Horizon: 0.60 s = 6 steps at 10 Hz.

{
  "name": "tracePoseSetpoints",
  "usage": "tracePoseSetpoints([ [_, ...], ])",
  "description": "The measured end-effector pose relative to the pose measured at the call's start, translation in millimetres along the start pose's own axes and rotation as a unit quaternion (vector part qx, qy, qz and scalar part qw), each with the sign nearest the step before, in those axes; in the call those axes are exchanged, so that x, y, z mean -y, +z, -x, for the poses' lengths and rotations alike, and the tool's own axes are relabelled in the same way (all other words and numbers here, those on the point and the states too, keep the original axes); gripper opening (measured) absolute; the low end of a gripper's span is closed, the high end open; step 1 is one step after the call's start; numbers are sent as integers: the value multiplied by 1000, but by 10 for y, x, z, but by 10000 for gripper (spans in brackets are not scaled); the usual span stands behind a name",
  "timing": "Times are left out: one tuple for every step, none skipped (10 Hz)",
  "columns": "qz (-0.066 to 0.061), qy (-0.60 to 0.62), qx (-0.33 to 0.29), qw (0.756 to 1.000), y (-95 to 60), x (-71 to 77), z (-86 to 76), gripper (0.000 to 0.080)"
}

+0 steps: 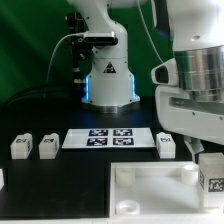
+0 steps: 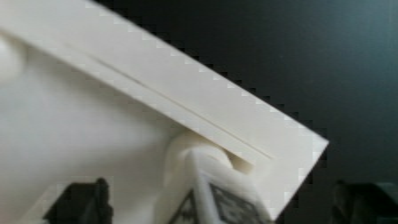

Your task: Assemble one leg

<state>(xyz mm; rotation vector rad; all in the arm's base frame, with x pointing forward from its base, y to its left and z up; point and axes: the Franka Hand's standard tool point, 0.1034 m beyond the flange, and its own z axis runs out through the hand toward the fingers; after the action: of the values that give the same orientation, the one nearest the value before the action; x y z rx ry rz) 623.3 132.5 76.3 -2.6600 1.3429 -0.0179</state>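
Observation:
A white leg (image 1: 212, 176) with a black-and-white tag stands at the large white tray's (image 1: 150, 188) corner on the exterior view's right. In the wrist view this leg (image 2: 217, 192) sits in the corner socket of the tray (image 2: 107, 130). My gripper (image 1: 207, 152) hangs right over it. In the wrist view the gripper (image 2: 222, 208) straddles the leg, with its dark fingers (image 2: 80, 202) standing apart from the leg's sides, so it is open. Three more legs (image 1: 22, 146), (image 1: 47, 146), (image 1: 166, 146) stand on the black table.
The marker board (image 1: 108, 139) lies between the loose legs. Another white piece (image 1: 2, 178) shows at the exterior view's left edge. The robot base (image 1: 108, 80) stands at the back.

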Motion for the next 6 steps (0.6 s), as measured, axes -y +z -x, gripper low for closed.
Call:
tracePoseSetpoints([
  [0, -61, -1, 998, -3, 1, -6, 640],
  [0, -84, -1, 997, 1, -3, -8, 640],
  [1, -146, -1, 989, 1, -8, -17, 649],
  [1, -179, -1, 984, -1, -10, -25, 649],
  [10, -288, -4, 957, -43, 2, -96, 649],
  [17, -358, -11, 934, -72, 44, -151, 649],
])
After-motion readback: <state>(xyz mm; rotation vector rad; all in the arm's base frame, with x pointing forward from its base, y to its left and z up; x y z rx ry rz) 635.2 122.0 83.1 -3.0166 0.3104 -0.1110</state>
